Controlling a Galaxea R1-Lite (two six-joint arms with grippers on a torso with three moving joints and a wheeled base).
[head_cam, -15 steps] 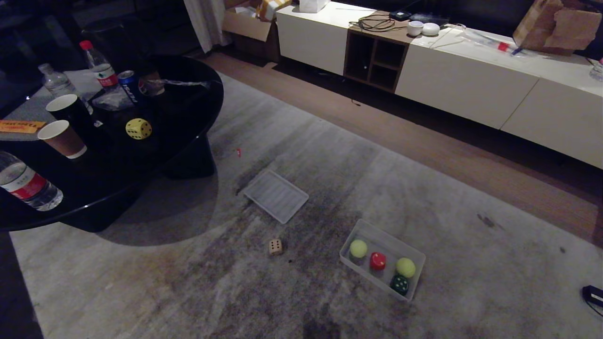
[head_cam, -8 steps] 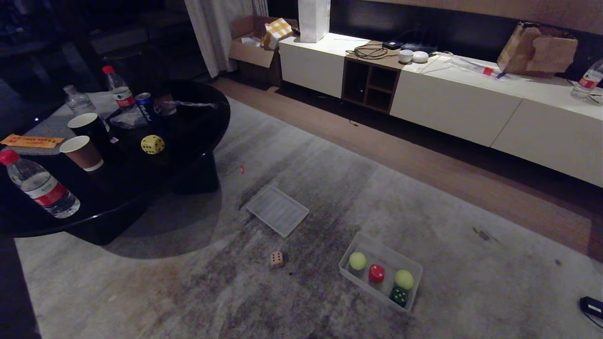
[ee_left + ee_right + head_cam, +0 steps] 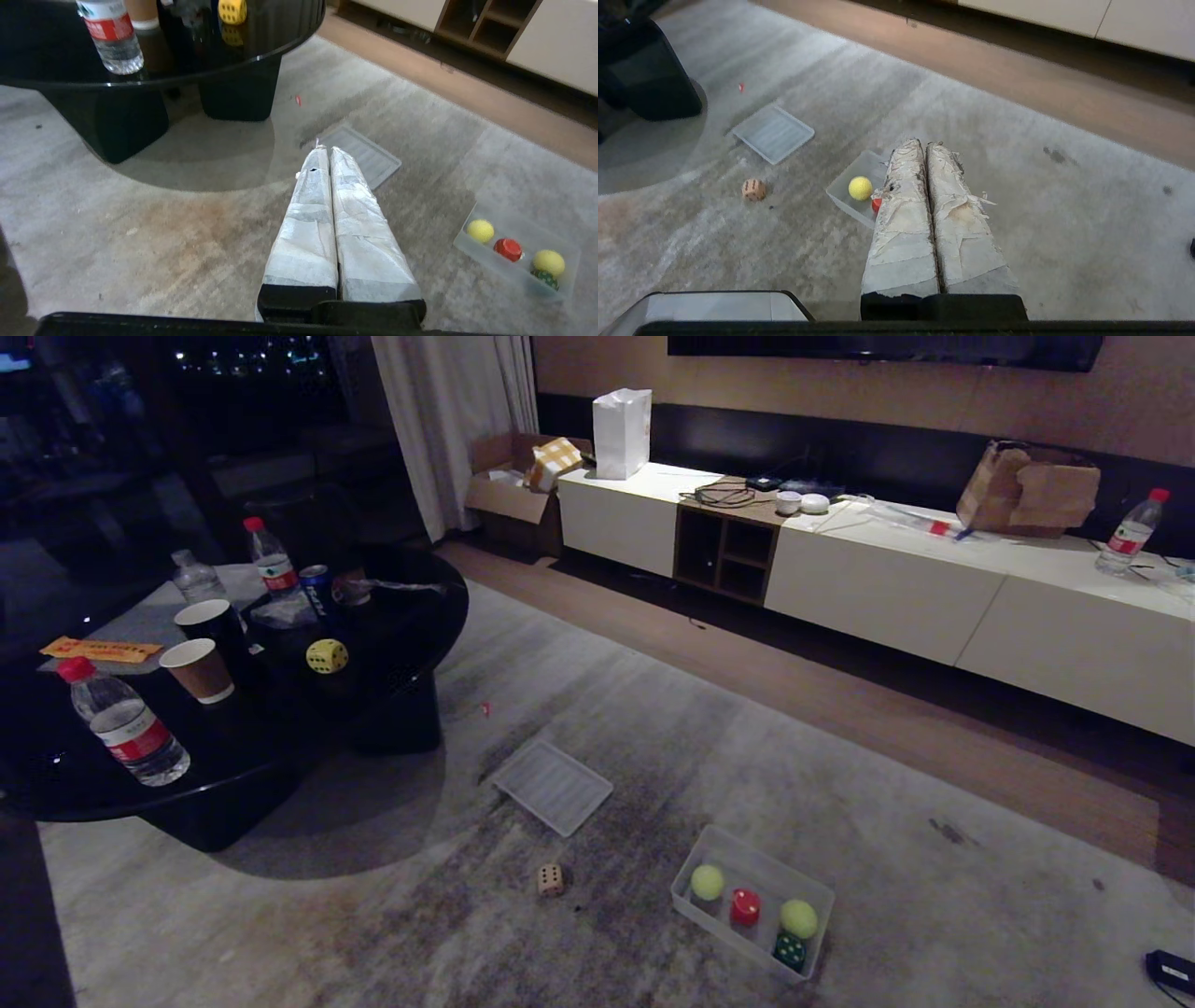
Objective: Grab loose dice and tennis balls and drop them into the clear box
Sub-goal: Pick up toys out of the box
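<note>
The clear box (image 3: 719, 847) lies on the carpet and holds two tennis balls (image 3: 707, 882) (image 3: 799, 917), a red die (image 3: 745, 906) and a dark green die (image 3: 790, 949). A tan die (image 3: 550, 880) lies loose on the carpet to its left. On the black table stands a yellow die (image 3: 327, 656). Neither arm shows in the head view. My left gripper (image 3: 325, 150) is shut and empty, hanging high above the carpet. My right gripper (image 3: 924, 143) is also shut and empty, above the box (image 3: 852, 179), and hides part of it.
The box's flat ribbed lid (image 3: 553, 786) lies on the carpet beyond the tan die. The black round table (image 3: 392, 691) carries water bottles, paper cups and a can. A long white cabinet (image 3: 934, 588) runs along the far wall. A dark object (image 3: 1172, 971) lies at the right edge.
The whole head view has tilted upward, so the room's far wall has come into sight and the floor objects sit lower in the picture. Nothing on the floor or table has itself moved.
</note>
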